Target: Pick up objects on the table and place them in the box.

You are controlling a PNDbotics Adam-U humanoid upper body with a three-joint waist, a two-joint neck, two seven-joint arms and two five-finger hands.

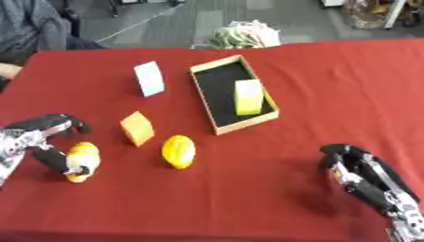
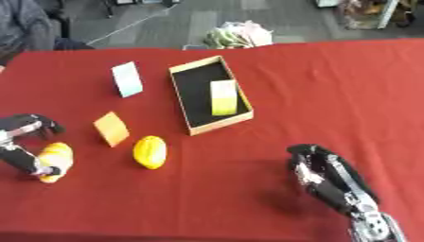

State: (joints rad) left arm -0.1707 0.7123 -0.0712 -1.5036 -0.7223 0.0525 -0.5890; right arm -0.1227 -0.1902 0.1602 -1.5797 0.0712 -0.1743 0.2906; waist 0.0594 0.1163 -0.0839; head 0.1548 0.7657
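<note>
A wooden box with a black floor lies at the table's middle back, and a pale yellow-green block stands inside it. On the red cloth to its left are a white block, an orange block and a yellow oval object. At the left edge lies a yellow-and-white object. My left hand straddles it: the thumb rests against its left side, and the fingers arch above it with a gap. My right hand hovers at the lower right with relaxed fingers, holding nothing.
The red tablecloth covers the whole table. A pale bag lies on the floor past the far edge. A person's sleeve shows at the far left corner.
</note>
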